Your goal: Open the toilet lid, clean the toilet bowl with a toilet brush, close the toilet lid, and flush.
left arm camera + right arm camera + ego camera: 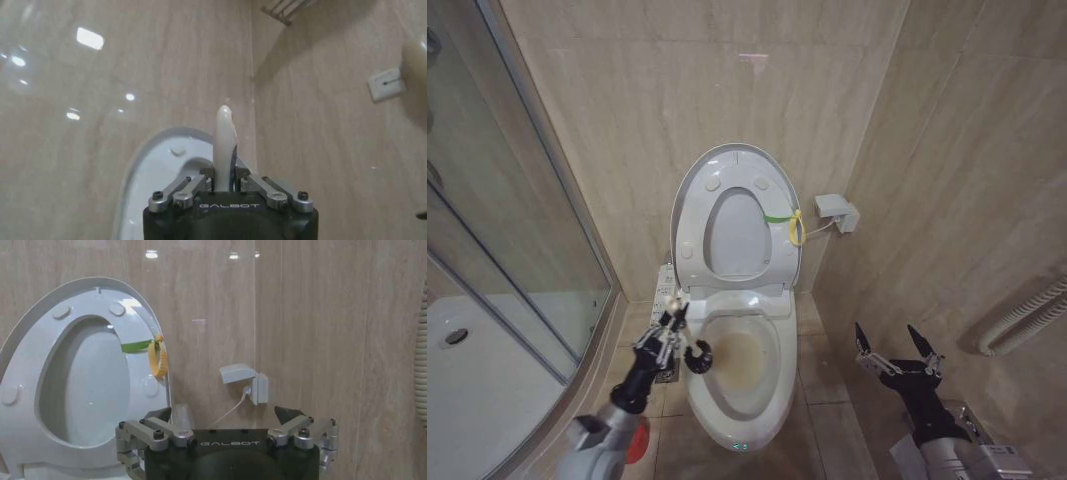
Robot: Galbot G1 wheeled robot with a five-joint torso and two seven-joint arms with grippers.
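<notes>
The toilet lid [735,240] stands upright against the back wall with the white seat ring [689,225] raised in front of it; the lid [87,385] shows through the ring. Below lies the toilet bowl [739,365], its inside stained yellowish-brown. My left gripper [670,328] hovers at the bowl's left rim, shut on the toilet brush's white handle [223,135]. The black bristle head [697,357] hangs over the left rim. In the left wrist view my left gripper [225,180] clamps the handle. My right gripper [897,352] [227,427] waits open, right of the bowl.
A glass shower enclosure [517,250] and its white tray [467,390] close off the left. The tiled right wall is close, with a wall socket [837,210], its cable, and a ribbed hose [1027,315]. A yellow ring on a green strap [795,228] hangs from the seat.
</notes>
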